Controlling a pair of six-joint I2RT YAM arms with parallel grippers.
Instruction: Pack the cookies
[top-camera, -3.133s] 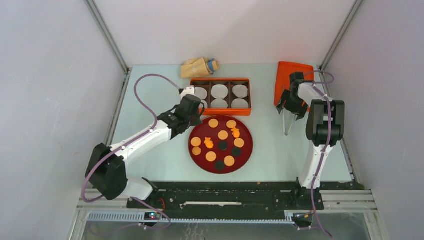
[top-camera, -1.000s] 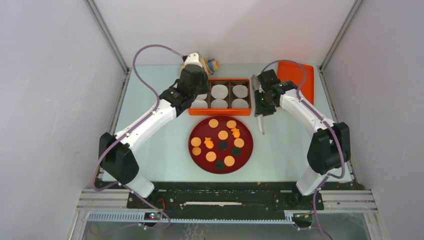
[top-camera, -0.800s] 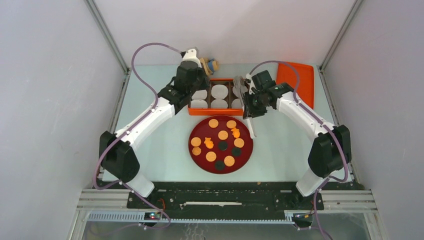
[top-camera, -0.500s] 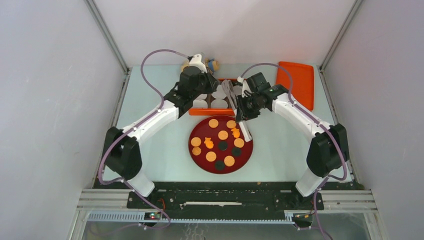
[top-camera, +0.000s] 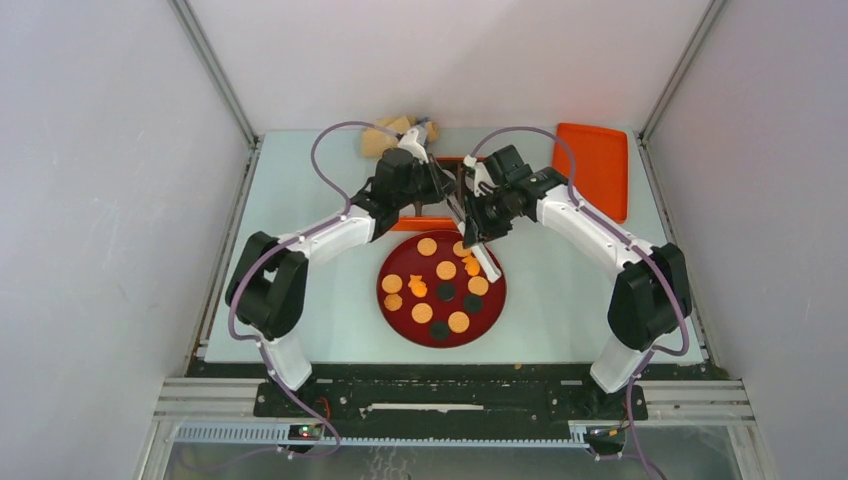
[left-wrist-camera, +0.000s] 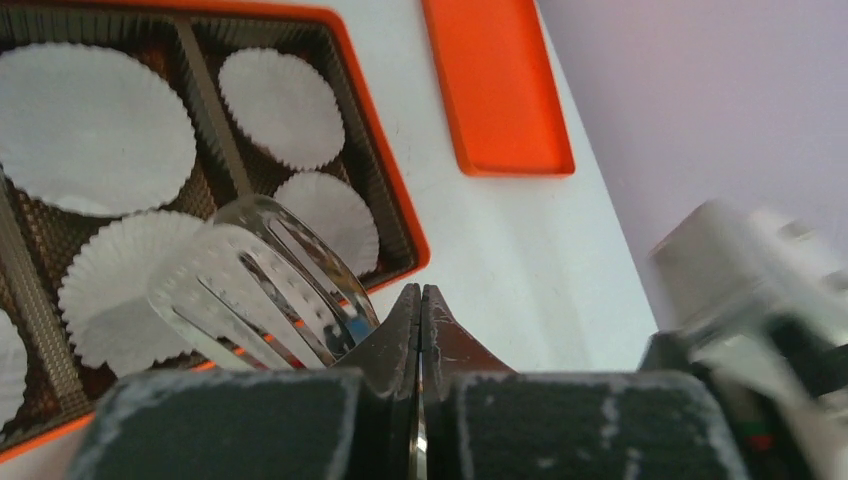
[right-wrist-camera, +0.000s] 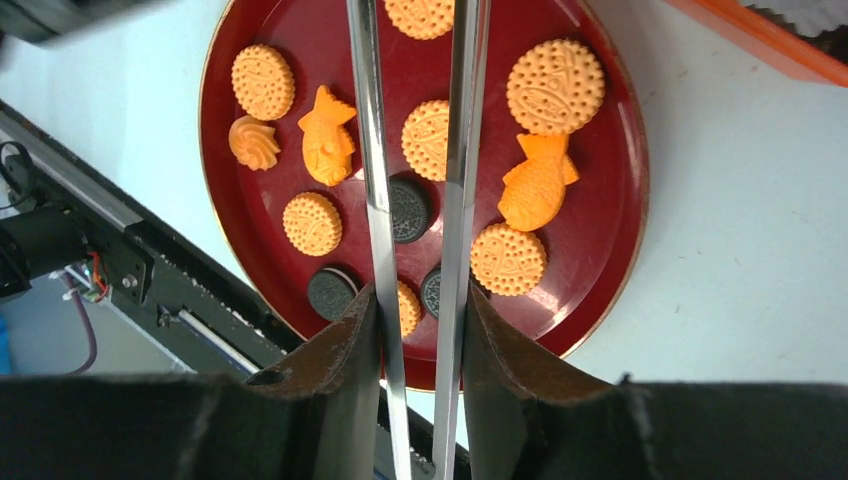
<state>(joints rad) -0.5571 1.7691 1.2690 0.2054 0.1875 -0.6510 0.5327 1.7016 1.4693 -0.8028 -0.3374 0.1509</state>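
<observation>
The cookies (top-camera: 446, 270) lie on a dark red plate (top-camera: 386, 300): round orange discs (right-wrist-camera: 555, 86), two fish-shaped ones (right-wrist-camera: 535, 190) and a few dark round ones (right-wrist-camera: 408, 208). My right gripper (top-camera: 472, 228) (right-wrist-camera: 420, 300) is shut on metal tongs (right-wrist-camera: 366, 150), pinching both arms together above the plate. The tongs' perforated head (left-wrist-camera: 250, 280) reaches over the orange box (left-wrist-camera: 352, 80). My left gripper (top-camera: 445, 186) (left-wrist-camera: 420, 300) is shut just beside that head, with nothing seen between its fingers; whether it touches the tongs is unclear.
The orange box holds white paper liners (left-wrist-camera: 90, 125) in its compartments; both arms hide most of it from above. An orange lid (top-camera: 592, 165) (left-wrist-camera: 497, 90) lies at the back right. A tan bag (top-camera: 388, 135) sits at the back, behind the box.
Both arms have swung toward the middle. The left gripper moved right over the box. The right gripper carried the tongs left, from beside the box to above the plate's far part.
</observation>
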